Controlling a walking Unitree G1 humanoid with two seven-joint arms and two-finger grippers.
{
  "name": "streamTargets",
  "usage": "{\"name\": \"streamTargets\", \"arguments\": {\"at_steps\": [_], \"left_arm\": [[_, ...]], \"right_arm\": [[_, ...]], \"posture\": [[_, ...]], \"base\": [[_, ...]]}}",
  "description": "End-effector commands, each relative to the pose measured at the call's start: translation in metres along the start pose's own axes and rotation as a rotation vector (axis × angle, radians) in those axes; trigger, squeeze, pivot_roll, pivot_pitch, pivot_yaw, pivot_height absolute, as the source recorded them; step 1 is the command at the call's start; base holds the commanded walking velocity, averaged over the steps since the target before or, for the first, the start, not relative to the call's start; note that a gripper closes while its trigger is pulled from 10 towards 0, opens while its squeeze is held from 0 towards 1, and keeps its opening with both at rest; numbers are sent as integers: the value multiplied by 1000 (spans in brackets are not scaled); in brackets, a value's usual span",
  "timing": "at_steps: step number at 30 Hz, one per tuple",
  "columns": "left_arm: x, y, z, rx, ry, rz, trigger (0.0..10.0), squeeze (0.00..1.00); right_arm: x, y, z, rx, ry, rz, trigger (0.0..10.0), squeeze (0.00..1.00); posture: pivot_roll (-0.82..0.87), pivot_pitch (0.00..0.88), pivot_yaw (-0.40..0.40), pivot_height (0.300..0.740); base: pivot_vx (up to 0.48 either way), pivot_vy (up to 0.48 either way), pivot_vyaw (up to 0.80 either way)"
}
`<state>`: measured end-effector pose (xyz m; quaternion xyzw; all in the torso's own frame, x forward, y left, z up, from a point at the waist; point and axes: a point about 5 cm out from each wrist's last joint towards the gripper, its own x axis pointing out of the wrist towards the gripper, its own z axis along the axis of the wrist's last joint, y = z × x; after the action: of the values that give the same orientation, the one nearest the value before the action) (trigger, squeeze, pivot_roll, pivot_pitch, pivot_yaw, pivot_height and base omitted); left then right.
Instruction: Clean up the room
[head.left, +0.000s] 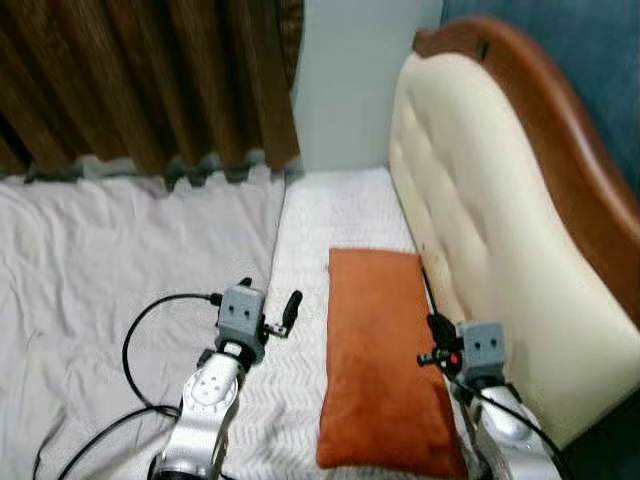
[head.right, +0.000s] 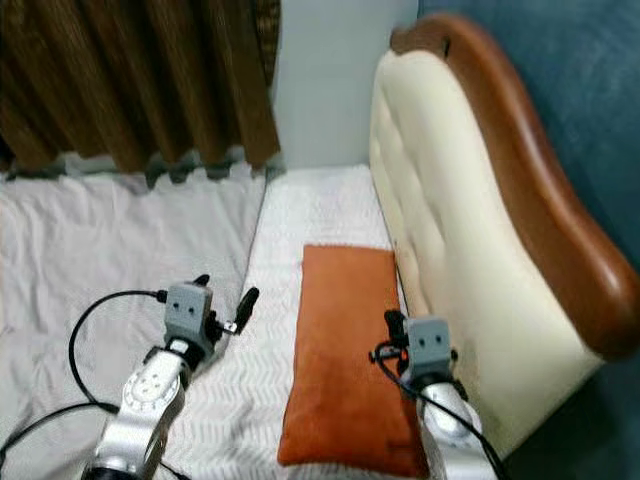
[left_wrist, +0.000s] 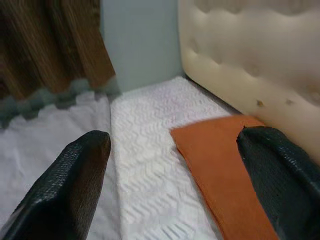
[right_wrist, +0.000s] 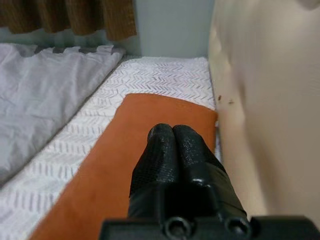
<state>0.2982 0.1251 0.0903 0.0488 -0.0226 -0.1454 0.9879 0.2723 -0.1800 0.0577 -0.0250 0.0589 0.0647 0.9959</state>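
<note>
An orange pillow (head.left: 375, 360) lies flat on the white patterned sheet (head.left: 335, 210) of the bed, its long side against the cream tufted headboard (head.left: 470, 200). My left gripper (head.left: 270, 297) hovers over the sheet just left of the pillow, open, with nothing between its fingers (left_wrist: 75, 175). My right gripper (head.left: 437, 328) hangs over the pillow's right edge, close to the headboard. It is shut with its fingertips pressed together and empty, the pillow (right_wrist: 130, 135) lying under them in the right wrist view.
A crumpled grey blanket (head.left: 100, 280) covers the left part of the bed. Brown curtains (head.left: 150, 80) hang behind it, next to a pale wall strip (head.left: 350, 80). The headboard's wooden rim (head.left: 560, 130) curves along the right.
</note>
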Motion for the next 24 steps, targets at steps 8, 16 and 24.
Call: {"name": "streamTargets", "arguments": {"at_steps": [8, 16, 24], "left_arm": [[6, 11, -6, 33, 98, -87, 10000, 0], [-5, 41, 5, 94, 105, -77, 10000, 0], [-17, 44, 12, 91, 96, -65, 10000, 0]], "right_arm": [[19, 22, -41, 178, 304, 45, 10000, 0], [44, 62, -35, 128, 322, 137, 10000, 0], [52, 42, -26, 18, 286, 15, 10000, 1000]], "posture": [[-5, 286, 70, 740], [80, 512, 135, 740], [111, 555, 140, 740]], "base": [[0, 0, 0], [0, 0, 0], [0, 0, 0]]}}
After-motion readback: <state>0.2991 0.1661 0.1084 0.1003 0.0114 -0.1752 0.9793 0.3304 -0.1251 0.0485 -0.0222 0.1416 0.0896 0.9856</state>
